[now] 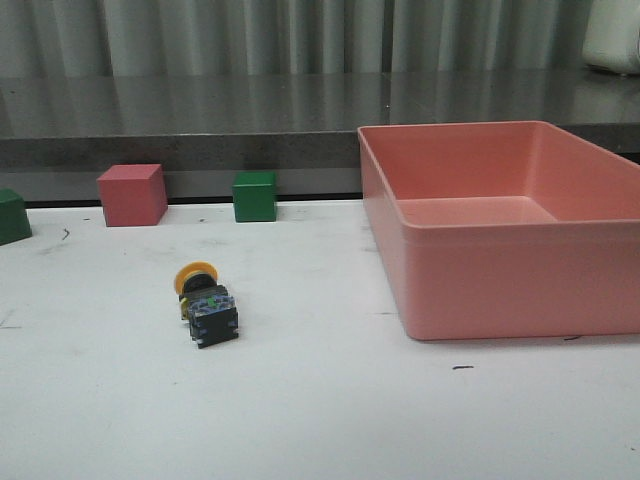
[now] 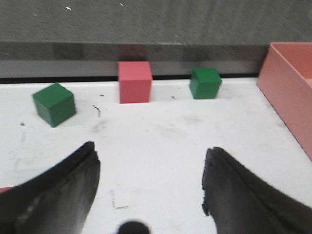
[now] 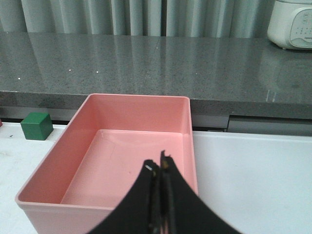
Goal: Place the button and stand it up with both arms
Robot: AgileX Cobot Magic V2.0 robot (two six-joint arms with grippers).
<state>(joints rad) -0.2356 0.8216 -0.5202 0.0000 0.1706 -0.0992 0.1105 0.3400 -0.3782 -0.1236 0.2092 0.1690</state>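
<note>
One button (image 1: 205,303) lies tipped over near pink bin (image 1: 500,225).

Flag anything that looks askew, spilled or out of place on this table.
Only the button stands out: it lies tipped on its side on the white table, yellow cap toward the cubes, black base toward the camera, not upright. The pink bin looks empty; nothing is spilled.

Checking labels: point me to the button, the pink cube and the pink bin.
button (image 1: 205,302), front view, on its black base; it lies on its side.
pink cube (image 1: 132,194), front view, on its front face.
pink bin (image 1: 500,292), front view, on its near outer wall.
</note>
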